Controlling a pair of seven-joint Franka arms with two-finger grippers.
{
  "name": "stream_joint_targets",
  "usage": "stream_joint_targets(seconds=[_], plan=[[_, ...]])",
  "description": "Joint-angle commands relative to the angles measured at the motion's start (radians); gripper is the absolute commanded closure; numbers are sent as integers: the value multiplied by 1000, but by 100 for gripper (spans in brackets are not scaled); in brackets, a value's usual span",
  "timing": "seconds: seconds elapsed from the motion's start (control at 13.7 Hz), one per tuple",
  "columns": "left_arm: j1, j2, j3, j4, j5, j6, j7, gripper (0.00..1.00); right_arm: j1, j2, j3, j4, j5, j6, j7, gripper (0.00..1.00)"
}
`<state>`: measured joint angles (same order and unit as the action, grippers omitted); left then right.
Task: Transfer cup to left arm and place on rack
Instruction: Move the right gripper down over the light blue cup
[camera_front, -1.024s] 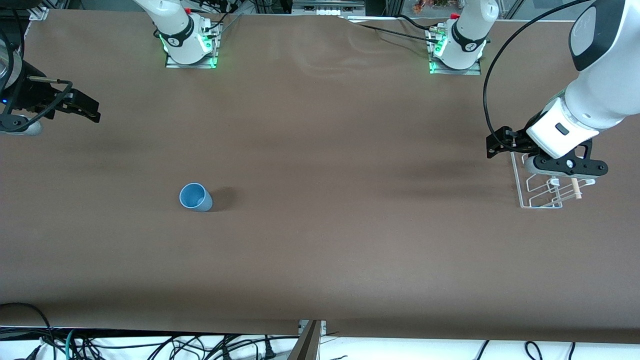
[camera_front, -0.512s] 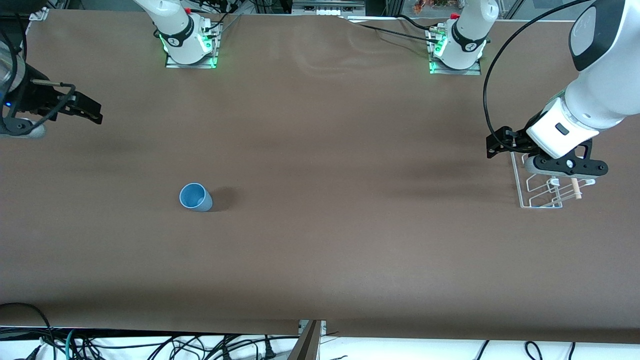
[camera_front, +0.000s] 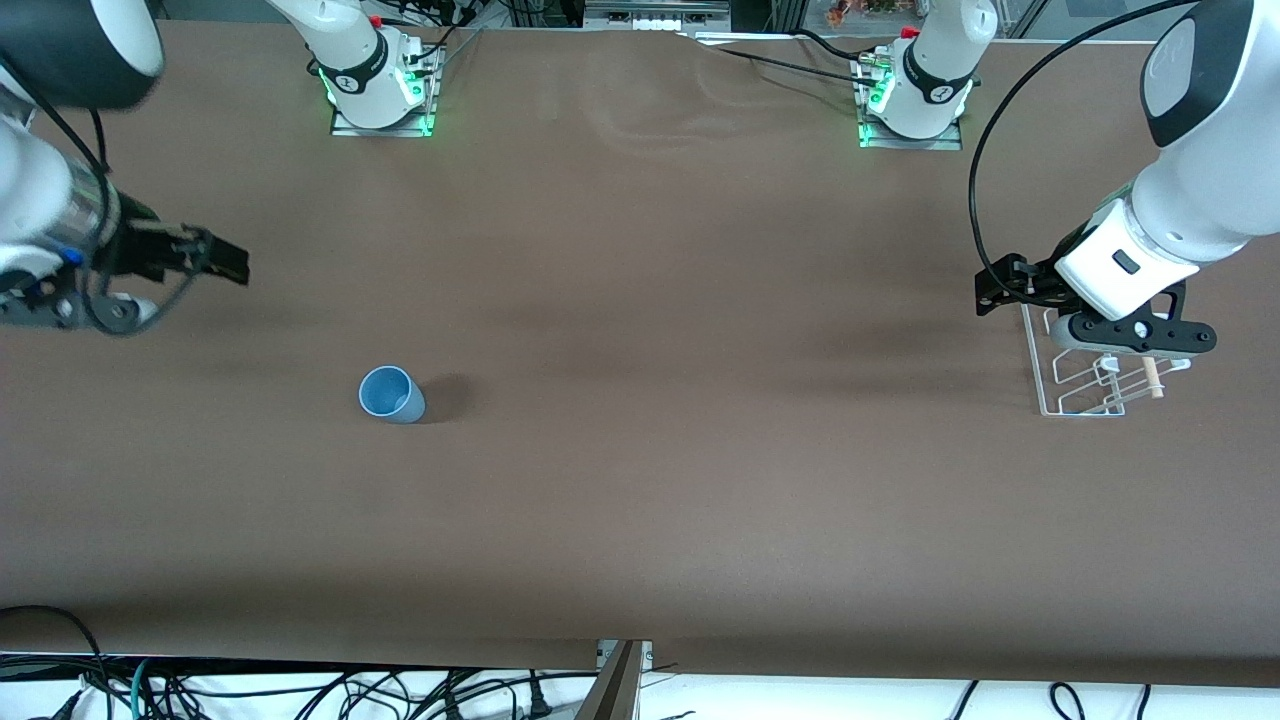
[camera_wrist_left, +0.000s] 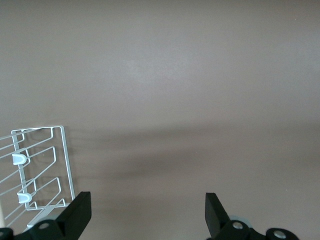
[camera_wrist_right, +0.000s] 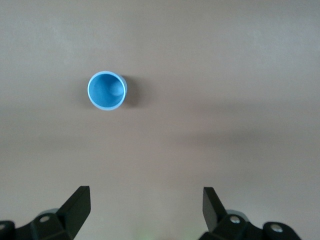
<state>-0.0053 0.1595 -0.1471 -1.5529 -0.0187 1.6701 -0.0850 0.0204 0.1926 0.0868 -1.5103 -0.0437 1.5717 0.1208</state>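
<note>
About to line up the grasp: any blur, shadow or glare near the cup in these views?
Front view: the right arm's wrist above the right pincer is motion-blurred; the cup is sharp, casting a soft shadow toward the left arm's end of the table. Right wrist view: cup crisp, its shadow small, no glare. Left wrist view: only broad arm shadows beside the rack.

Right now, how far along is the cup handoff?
Nothing done yet: the cup stands upright on the table, untouched. In hand: the right gripper, open and empty, is up over the table near it. The left gripper waits open over the rack. Left: grasp, handoff, placement.
</note>
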Motion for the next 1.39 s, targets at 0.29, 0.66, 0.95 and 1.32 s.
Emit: stream_joint_targets(seconds=[0.29, 0.66, 0.95, 1.32], plan=[[-2, 2, -26, 0, 29, -29, 1, 0, 53, 184, 1, -42, 11, 296, 10, 1], [-5, 5, -28, -3, 28, -18, 1, 0, 56, 240, 1, -218, 11, 585, 13, 1], [-8, 9, -28, -2, 29, -4, 1, 0, 56, 258, 1, -272, 13, 648, 13, 1], [-5, 28, -28, -1, 29, 31, 1, 0, 56, 266, 1, -340, 13, 692, 13, 1]])
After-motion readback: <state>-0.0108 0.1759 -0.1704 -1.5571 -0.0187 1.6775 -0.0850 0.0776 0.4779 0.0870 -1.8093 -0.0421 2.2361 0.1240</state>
